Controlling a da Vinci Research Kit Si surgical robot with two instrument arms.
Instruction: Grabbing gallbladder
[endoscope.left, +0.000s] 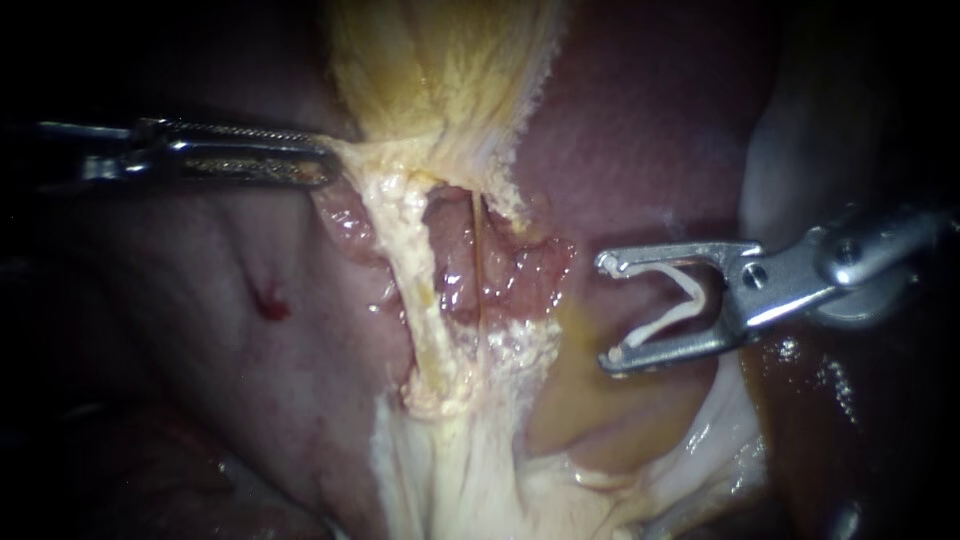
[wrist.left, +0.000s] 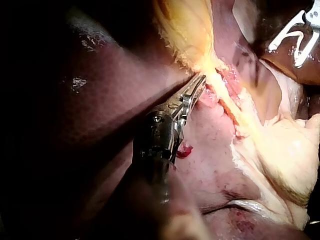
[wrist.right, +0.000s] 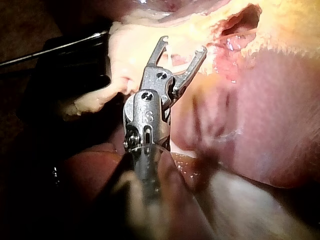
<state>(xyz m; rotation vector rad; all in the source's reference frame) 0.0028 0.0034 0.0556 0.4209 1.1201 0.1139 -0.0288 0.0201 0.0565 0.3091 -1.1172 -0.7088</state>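
Gripping gallbladder (endoscope.left: 440, 70) edge: left instrument (endoscope.left: 328, 165), claw clamped | right instrument (endoscope.left: 608, 312) is holding a clip (endoscope.left: 685, 311) in its wide-spread claw, over liver (endoscope.left: 650, 120).

Bright light falls on the middle of the endoscope view; the liver (endoscope.left: 650, 120) behind dims toward nine and three o'clock, where the edges go black, perhaps unlit tissue.

The dark red liver (endoscope.left: 650, 110) bears the yellow gallbladder (endoscope.left: 440, 70) and pale stringy tissue (endoscope.left: 470, 470).
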